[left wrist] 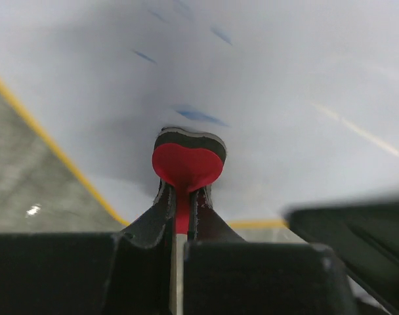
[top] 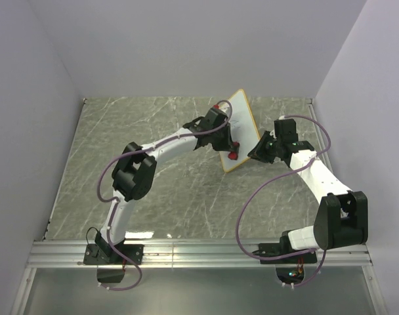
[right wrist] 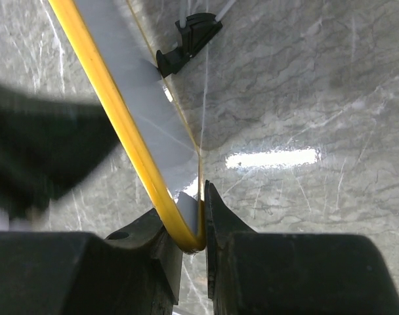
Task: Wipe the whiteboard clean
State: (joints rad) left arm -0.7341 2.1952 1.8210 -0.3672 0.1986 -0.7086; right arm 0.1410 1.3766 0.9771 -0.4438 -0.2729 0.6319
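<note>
left gripper [left wrist: 184, 197] pinches the eraser [left wrist: 188, 161], its pad flat on the whiteboard [left wrist: 285, 79], with blue marks [left wrist: 199, 116] just beyond it, further up the face; right gripper [right wrist: 201, 223] clamps the yellow frame [right wrist: 121, 111] at a corner, holding the board tilted over the table [right wrist: 304, 98].

- Pretty clearly a robot lab test cell, not anyone's home or office.
- Two white-and-black robot arms, the left arm [top: 130, 174] and the right arm [top: 340, 220], are bolted to a metal rail [top: 199, 252] along the near edge of the tabletop [top: 153, 203].
- Plain pale walls [top: 186, 46] box the tabletop in along its left, far and right edges, like a booth.
- Purple cables [top: 101, 178] loop loose off both arms.
- The tabletop itself is a grey marble-look sheet, no furniture feel at all.
</note>
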